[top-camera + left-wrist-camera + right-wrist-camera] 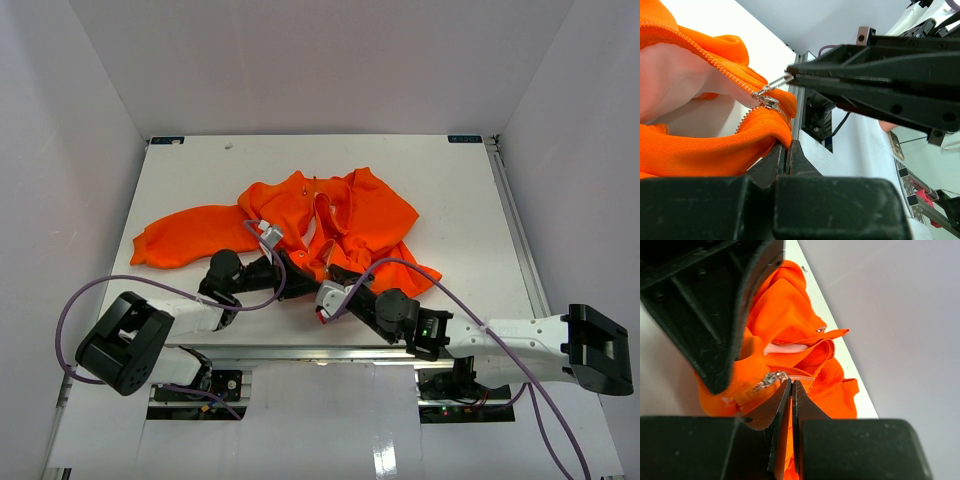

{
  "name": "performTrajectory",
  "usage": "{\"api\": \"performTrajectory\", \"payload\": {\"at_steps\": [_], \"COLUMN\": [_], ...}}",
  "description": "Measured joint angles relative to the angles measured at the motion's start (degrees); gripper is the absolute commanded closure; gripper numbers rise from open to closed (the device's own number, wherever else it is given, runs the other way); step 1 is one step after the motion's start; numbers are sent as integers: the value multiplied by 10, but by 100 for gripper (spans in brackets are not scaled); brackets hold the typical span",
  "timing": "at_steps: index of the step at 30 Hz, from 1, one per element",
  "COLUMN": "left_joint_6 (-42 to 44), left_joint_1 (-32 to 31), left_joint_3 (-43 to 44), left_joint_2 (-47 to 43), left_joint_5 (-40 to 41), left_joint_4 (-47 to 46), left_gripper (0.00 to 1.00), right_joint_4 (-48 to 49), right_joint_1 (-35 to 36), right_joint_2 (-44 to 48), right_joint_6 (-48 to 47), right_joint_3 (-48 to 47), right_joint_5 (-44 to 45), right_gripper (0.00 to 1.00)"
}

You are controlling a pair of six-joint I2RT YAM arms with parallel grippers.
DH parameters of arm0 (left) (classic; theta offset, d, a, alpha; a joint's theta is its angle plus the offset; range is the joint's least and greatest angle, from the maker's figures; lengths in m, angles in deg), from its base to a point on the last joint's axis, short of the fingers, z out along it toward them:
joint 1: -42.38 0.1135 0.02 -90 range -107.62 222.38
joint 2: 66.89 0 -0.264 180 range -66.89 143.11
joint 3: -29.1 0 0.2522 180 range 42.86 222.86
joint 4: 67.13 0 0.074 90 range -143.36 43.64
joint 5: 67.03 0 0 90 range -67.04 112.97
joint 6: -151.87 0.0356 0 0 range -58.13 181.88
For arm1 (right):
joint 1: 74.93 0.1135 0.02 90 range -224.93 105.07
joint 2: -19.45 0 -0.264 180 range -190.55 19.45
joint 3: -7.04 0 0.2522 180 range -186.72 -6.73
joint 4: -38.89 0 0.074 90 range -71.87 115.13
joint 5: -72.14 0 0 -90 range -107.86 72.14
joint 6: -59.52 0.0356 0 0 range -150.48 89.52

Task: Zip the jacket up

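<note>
Jacket (350, 215) lies crumpled on the table (200, 170) and looks soft, light, quick to bunch. We pinch its hem (772, 137) just below the slider (767, 102) with our left gripper (785, 150), clamped tight, while our right gripper (791, 76) is closed on the metal zipper pull (775, 84), the best hold.

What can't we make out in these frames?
Left wrist: whether both tooth rows sit in the slider, too small; how much hem the left gripper pinches, hidden by its fingers.
Right wrist: the pull in the right gripper, blurred.
Top view: slider and both grips, hidden by the grippers' bodies and jacket folds.
</note>
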Motion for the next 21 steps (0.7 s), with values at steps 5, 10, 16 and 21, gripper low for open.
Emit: {"api": "performTrajectory", "payload": {"at_steps": [5, 10, 16, 21], "left_joint_6": [-5, -17, -24, -32], "left_joint_1": [0, 0, 1, 1], "left_joint_3": [-19, -31, -50, -62], "left_joint_2": [-1, -2, -2, -1], "left_joint_5": [1, 7, 9, 9], "left_joint_4": [-20, -54, -76, -89], "left_gripper": [100, 100, 100, 100], "right_joint_4": [2, -3, -29, -34], "right_joint_1": [-37, -97, -159, -182], "right_joint_2": [-12, -40, -98, -146], "right_joint_6": [24, 58, 103, 122], "right_joint_3": [-19, -57, -106, -138], "right_joint_5": [-11, -64, -141, -178], "right_gripper": [92, 92, 92, 92]}}
